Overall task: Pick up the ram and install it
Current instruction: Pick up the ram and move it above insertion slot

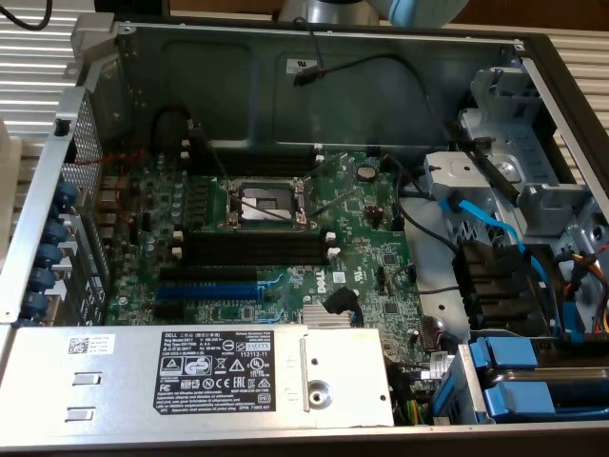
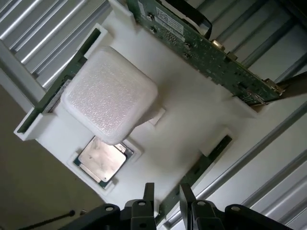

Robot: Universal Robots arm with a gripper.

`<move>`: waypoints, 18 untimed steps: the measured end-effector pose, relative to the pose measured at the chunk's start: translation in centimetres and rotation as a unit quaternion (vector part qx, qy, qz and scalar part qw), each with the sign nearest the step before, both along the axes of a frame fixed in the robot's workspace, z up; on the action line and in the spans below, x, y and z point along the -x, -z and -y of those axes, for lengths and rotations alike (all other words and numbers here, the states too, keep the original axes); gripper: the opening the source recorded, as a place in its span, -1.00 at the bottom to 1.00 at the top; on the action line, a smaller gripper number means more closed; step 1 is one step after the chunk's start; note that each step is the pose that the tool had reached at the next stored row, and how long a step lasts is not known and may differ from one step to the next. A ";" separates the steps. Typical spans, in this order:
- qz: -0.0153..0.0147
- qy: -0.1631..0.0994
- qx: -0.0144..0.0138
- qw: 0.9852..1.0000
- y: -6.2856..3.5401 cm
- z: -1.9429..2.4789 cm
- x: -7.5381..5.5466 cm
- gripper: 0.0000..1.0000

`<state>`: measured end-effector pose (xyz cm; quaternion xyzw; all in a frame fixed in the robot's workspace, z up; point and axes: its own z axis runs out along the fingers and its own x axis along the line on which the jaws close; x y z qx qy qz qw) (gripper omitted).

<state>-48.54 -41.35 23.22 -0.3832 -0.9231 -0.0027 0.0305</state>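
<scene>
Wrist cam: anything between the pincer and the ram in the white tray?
Nothing. In the wrist view the open pincer hangs over the ram, which stands on edge in its slot of the white tray; the stretch between them is bare.

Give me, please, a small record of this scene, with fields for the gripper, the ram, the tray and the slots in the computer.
gripper: open, fingers on either side of one end of the ram
ram: dark-green stick on edge in a groove of the white tray, not lifted
white tray: lies on a ribbed metal surface
also on tray: processor chip in a recess; foam block; green card; second stick in another groove
black slots: no stick seen in them
task state: ram not yet installed
</scene>
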 end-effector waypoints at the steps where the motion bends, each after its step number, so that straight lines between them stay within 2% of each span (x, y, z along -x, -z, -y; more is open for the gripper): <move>1: 0.000 0.009 0.000 1.000 0.05 0.00 0.0 -0.30; 6: 0.000 0.055 0.000 0.998 0.27 0.00 0.0 -0.30; 11: 0.000 0.099 0.000 0.995 0.46 0.00 0.0 -0.30; 14: 0.000 0.125 0.000 0.992 0.56 0.00 0.0 -0.30; 15: 0.000 0.150 0.000 0.989 0.64 0.00 0.0 -0.30; 18: 0.000 0.170 0.000 0.985 0.70 0.00 0.0 -0.30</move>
